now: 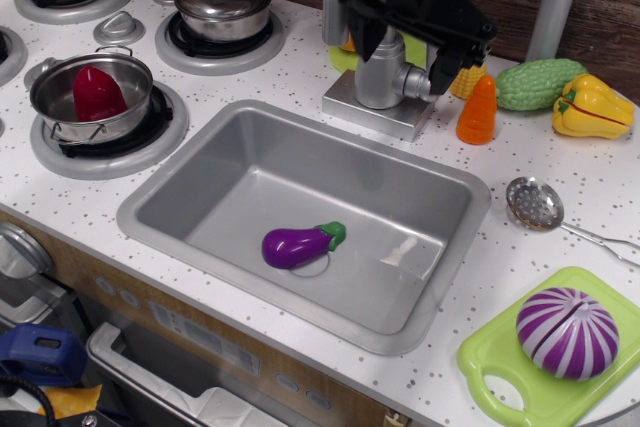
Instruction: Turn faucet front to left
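The observation.image view shows the gripper spread wide astride the faucet, one finger on each side of its body, probably to push it round. The faucet stands behind the sink.

A white speckled counter meets a dark wooden back wall.

A single camera looks down on me from high in front of the counter, tilted toward the back wall at 12 o'clock. It sits fairly near, the sink central, stove burners at 10 o'clock, a green cutting board at 4 o'clock.
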Robot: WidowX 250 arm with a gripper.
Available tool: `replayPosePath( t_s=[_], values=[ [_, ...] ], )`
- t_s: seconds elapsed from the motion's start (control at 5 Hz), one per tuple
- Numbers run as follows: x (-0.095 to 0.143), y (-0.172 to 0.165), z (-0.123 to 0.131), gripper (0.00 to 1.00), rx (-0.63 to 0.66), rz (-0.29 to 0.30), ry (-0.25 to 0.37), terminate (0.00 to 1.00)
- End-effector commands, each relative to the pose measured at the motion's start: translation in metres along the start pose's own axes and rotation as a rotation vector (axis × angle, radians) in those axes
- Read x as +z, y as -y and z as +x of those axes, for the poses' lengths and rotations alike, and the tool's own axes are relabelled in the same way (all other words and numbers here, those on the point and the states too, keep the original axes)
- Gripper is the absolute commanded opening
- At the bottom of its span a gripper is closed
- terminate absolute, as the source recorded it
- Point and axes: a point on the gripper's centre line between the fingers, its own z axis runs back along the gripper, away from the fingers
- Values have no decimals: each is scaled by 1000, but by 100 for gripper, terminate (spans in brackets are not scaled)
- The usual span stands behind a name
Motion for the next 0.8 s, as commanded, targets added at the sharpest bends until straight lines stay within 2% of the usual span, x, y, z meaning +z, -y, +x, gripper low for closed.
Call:
replayPosePath(
  t_s=[0.0, 0.4, 0.6],
  values=[
    [11, -15, 21, 100, -46, 15, 45, 0],
    [9, -44, 21, 100, -109, 83, 66, 0],
    [2, -58, 16, 100, -119, 95, 81, 0]
  ],
)
